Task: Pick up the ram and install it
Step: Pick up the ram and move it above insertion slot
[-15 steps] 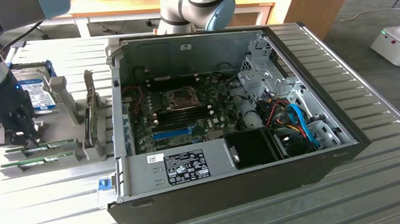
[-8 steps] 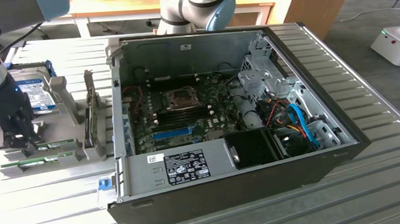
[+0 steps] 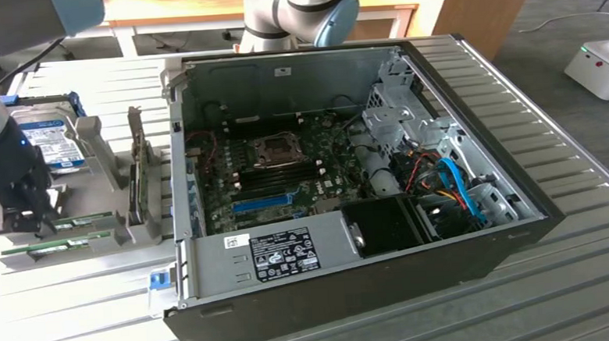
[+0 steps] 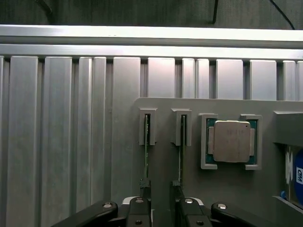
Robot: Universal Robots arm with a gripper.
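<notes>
I'm watching the gripper [image 3: 20,224] hanging over the grey holder [image 4: 222,189] at the exterior view's left, well apart from the open computer case [image 3: 516,230]. Its fingers [image 4: 145,189] are standing wide apart and gripping nothing. Two sticks are sitting on edge in neighbouring slots of the holder: the ram [image 4: 147,142] and a second ram stick [image 4: 181,142], which is nearer the processor [image 4: 231,141]. One fingertip is lining up over each stick's near end. I can't tell whether they are touching.
</notes>
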